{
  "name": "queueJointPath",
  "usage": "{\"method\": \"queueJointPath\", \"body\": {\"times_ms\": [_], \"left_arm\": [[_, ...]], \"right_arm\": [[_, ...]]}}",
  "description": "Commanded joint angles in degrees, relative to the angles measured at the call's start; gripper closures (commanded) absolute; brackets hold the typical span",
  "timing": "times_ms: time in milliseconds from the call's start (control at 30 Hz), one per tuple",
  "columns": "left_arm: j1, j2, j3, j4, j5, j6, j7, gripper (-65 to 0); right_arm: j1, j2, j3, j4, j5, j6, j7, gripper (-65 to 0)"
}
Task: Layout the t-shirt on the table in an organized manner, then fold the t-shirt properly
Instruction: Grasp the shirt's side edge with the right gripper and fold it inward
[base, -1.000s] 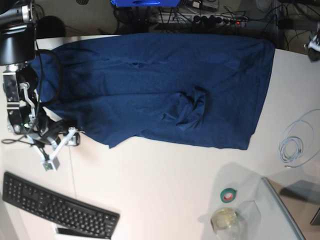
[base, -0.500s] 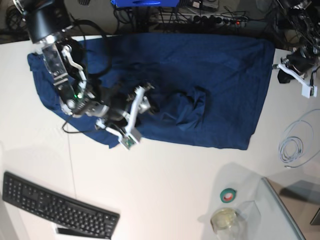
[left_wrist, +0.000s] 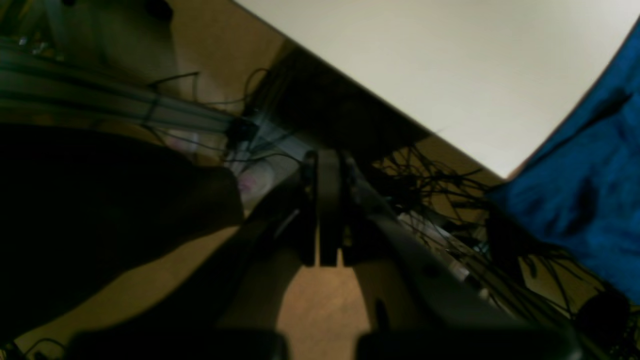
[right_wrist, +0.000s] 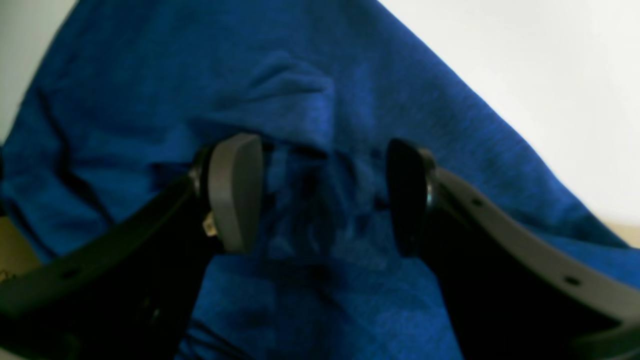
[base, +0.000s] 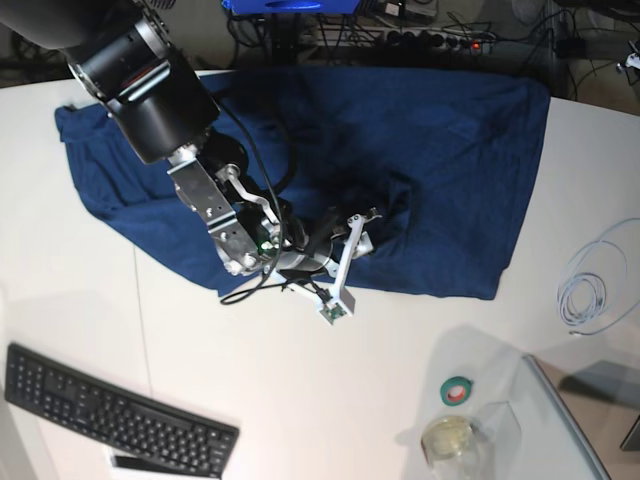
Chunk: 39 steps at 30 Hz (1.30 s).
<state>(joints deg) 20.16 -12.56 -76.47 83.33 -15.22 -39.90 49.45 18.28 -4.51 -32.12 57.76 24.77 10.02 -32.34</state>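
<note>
The navy t-shirt (base: 440, 150) lies spread over the far half of the white table (base: 350, 400), with a bunched wrinkle near its middle. My right gripper (base: 346, 266) is open, low over the shirt's near edge beside that wrinkle. In the right wrist view its jaws (right_wrist: 322, 195) stand wide apart over crumpled fabric (right_wrist: 300, 75), holding nothing. My left gripper (left_wrist: 327, 210) is shut and empty, off past the table's far corner (left_wrist: 450, 60) above floor and cables. The shirt's edge (left_wrist: 590, 190) shows at the right of the left wrist view.
A black keyboard (base: 110, 410) lies at the near left. A green tape roll (base: 458, 390), a glass jar (base: 450, 440) and a clear sheet (base: 570, 420) sit at the near right. A coiled white cable (base: 590, 290) lies at the right. A thin seam (base: 143, 320) crosses the table.
My right arm has swung right across the shirt, from its left lower edge to the middle wrinkle. My left gripper has pulled back from the shirt's right corner, out past the table edge.
</note>
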Motion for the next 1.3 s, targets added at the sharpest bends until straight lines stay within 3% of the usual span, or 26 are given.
{"method": "queueJointPath", "body": {"times_ms": [0, 100, 167, 233, 267, 633, 1000, 1267], "left_arm": [[0.89, -1.11, -1.03, 0.85, -0.47, -0.10, -0.88, 0.0], [0.98, -1.03, -2.08, 0.85, -0.29, -0.10, -0.88, 0.0], [0.98, -1.03, -2.08, 0.85, -0.29, -0.10, -0.88, 0.0], [0.89, -0.94, -1.82, 0.85, -0.29, -0.10, -0.88, 0.0], [0.72, -0.94, -1.73, 0.85, -0.29, -0.10, -0.88, 0.0], [0.28, -0.94, -1.56, 0.85, -0.21, -0.10, -0.88, 0.0], [0.45, -1.03, -1.56, 0.85, -0.12, -0.10, -0.79, 0.0], [0.45, -1.03, 1.79, 0.85, -0.12, -0.10, -0.79, 0.0]], "right_arm": [[1.63, -1.42, -0.01, -0.31, 0.50, 0.13, 1.17, -35.6], [1.98, -1.60, -0.01, -1.10, 0.50, 0.31, 2.49, -32.3], [1.98, -1.86, -0.01, -1.10, 0.59, 0.31, 2.84, -21.2], [1.98, -2.04, -0.01, -1.01, 0.85, 0.31, 2.84, -4.1], [1.98, -2.21, -0.01, -1.01, 0.85, 0.31, 2.75, 0.0], [3.91, -3.00, -11.00, 12.70, 0.94, 0.04, 2.84, -0.2], [7.34, -4.06, -11.27, 20.27, 1.03, 0.04, 2.75, -0.2], [1.28, -4.06, -11.35, 17.80, 1.03, 0.04, 3.28, -0.2]]}}
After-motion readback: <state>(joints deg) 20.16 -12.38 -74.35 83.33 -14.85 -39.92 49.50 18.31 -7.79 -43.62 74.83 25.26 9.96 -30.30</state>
